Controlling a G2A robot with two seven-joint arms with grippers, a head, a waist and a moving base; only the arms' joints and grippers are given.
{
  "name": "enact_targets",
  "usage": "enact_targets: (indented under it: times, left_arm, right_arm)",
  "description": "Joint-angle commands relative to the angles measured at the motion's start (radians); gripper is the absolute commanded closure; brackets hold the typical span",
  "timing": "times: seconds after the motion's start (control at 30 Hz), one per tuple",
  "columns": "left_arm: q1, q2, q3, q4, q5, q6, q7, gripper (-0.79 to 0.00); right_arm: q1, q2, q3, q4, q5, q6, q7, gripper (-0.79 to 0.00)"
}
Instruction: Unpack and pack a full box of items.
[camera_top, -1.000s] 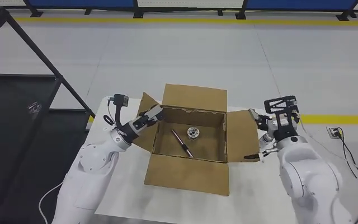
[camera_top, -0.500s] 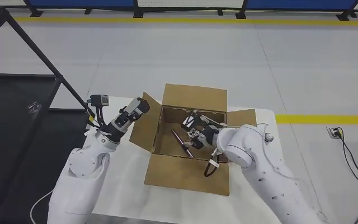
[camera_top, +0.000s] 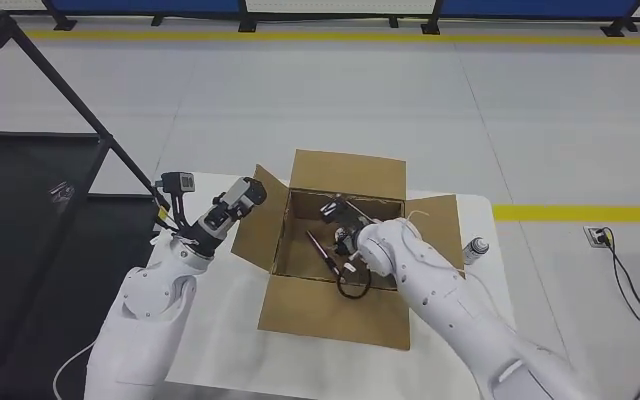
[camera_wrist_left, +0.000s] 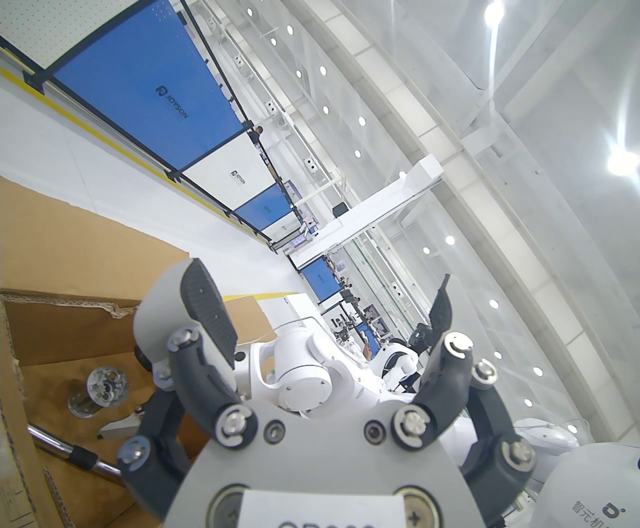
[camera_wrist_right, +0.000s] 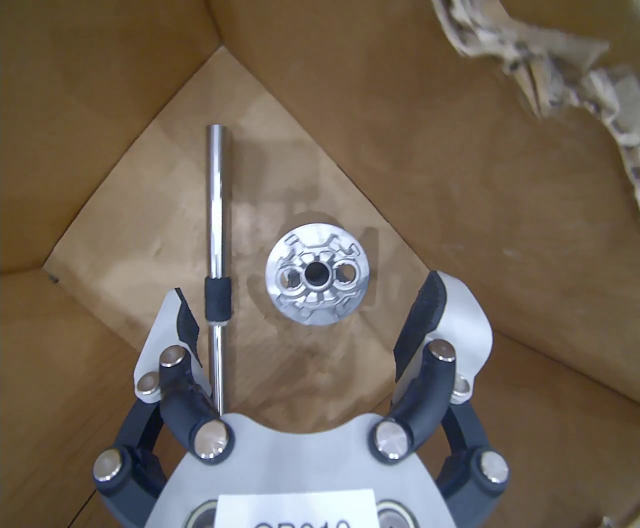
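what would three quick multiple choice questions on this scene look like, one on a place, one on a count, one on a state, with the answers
1. Where is the right gripper relative to the box?
A) over the table beside it
B) down inside it, above the round metal part
C) above its closed flaps

2. How many items lie on the box floor?
A) one
B) two
C) four

3. What state is the left gripper in?
A) shut on a box flap
B) shut, empty
C) open, empty

Answers:
1 B: the right wrist view shows cardboard walls all round and the round metal part just ahead of the open jaws.
2 B: a rod and the round metal part are all that lies there.
3 C: its jaws stand wide apart with nothing between them.
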Motion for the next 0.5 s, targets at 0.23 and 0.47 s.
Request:
enact_targets:
  times: [0.23,0.47]
  left_arm:
    - [-0.004,0.001,0.0,0.003,-0.003,0.007,-0.005,-0.785]
    - [-0.009,0.002,-0.001,0.009,-0.005,0.011,-0.007,-0.785]
  right_arm:
    - [0.052,-0.077,-0.02,0.232,0.069,-0.024,-0.107,-0.191]
    - [0.095,-0.105,-0.01,0.301,0.096,-0.105,-0.156,0.0]
